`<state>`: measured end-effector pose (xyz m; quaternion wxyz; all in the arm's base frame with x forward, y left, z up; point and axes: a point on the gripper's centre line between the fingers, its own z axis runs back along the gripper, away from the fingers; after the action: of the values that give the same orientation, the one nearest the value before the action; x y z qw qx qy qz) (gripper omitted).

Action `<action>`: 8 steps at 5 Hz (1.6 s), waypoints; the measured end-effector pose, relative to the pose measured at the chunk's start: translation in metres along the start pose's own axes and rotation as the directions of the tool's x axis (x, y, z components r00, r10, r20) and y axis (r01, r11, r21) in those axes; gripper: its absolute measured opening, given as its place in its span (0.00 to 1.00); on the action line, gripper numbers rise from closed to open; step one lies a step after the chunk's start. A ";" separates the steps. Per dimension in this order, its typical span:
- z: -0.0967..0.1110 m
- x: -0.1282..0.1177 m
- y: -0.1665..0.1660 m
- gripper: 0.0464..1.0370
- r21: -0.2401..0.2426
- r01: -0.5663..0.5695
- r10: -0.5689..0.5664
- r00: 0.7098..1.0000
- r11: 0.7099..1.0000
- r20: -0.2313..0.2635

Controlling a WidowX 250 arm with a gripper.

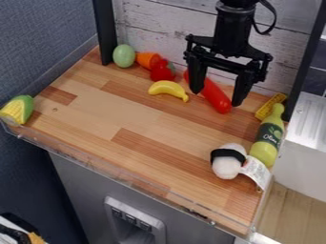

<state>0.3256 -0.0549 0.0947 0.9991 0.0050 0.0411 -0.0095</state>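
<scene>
Nearest, rim [137, 179]: clear, low, along the near side of the wooden counter [96, 114].
Sushi [228, 167]: near right, white with a black band, tag [256, 172] just beside it on the right.
Bottle [266, 140]: right side, lying with its neck toward the far side; contents cannot be told.
Corn [17, 109]: at the left edge.
Yellow block [270, 106]: far right, beyond the bottle.
Gripper [217, 97]: far side, right of centre, fingers wide apart; whether they touch anything cannot be told.
Red stick [215, 95]: on the counter, aslant below the gripper, partly behind its left-hand finger.
Banana [168, 89]: just left of the stick.
Far left group: red fruit [163, 71], carrot [147, 59], green egg [124, 55].
Wall [162, 28]: white planks, close behind the stick.
</scene>
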 end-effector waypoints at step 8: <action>-0.015 0.061 0.090 0.96 0.014 0.797 -0.797 0.604 0.603 -0.016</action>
<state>0.3870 0.0339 0.0754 0.8901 -0.0041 0.0431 -0.4536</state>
